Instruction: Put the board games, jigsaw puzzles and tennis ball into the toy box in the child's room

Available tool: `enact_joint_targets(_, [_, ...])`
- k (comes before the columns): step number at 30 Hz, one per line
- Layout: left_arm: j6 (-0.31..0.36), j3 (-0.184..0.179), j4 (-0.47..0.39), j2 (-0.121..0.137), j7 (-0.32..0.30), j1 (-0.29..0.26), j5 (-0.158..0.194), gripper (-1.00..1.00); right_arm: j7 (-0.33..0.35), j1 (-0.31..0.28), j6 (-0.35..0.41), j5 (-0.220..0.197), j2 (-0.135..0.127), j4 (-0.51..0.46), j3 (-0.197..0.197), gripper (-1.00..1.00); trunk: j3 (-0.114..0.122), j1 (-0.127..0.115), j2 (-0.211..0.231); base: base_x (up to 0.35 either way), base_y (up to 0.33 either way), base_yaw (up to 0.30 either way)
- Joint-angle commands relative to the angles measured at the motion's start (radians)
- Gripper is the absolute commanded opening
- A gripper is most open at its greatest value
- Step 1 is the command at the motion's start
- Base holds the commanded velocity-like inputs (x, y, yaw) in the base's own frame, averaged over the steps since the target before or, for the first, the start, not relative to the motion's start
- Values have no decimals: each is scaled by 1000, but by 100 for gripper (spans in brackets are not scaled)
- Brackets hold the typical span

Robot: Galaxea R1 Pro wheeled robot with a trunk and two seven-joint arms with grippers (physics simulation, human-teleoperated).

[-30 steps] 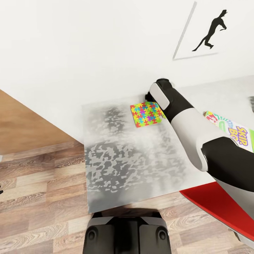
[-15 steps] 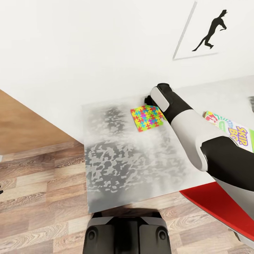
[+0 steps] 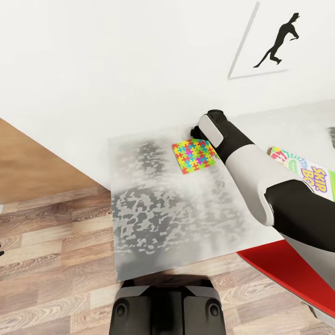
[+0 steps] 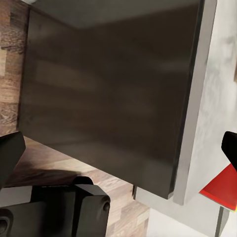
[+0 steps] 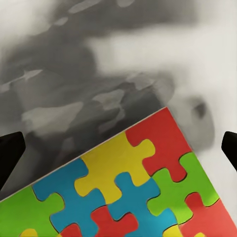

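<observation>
A multicolour jigsaw puzzle [image 3: 194,157] lies on the mottled grey table [image 3: 153,214], near the wall. My right arm reaches over it, and the wrist hides the fingers in the head view. In the right wrist view the puzzle [image 5: 128,192] is very close below my right gripper [image 5: 118,148], whose dark fingertips [image 5: 10,153] stand wide apart at the frame's edges: open. A Skip-Bo board game [image 3: 307,173] lies on the table to the right, partly behind my arm. My left gripper [image 4: 118,148] is open beside the table's dark side [image 4: 108,89], holding nothing.
A dinosaur silhouette picture [image 3: 274,42] hangs on the white wall. A red object [image 3: 288,270] sits at the lower right by the table's front edge. Wood-plank floor [image 3: 51,251] lies to the left. My base [image 3: 167,307] stands against the table front.
One second ago the right wrist sat slightly nearer the wall; it shifted a little towards me and the puzzle slid slightly towards me. Nothing has moved in the last half second.
</observation>
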Motion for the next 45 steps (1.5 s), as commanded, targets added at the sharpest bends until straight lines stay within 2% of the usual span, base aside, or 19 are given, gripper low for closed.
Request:
enact_joint_targets(1, [11,0,0,0,-5,0,-1,100,-8,-1,3,-10,-1,-1,8,100,-1,1,-2,-30,7,0])
enact_joint_targets(21, [12,0,0,0,-5,0,-1,100,-8,-2,4,-11,-1,-1,8,100,-1,1,-2,-114,176,0])
enact_joint_targets(45, [12,1,0,1,-5,0,-1,100,-8,-5,10,-11,-1,-2,7,100,-1,1,-2,-196,187,0])
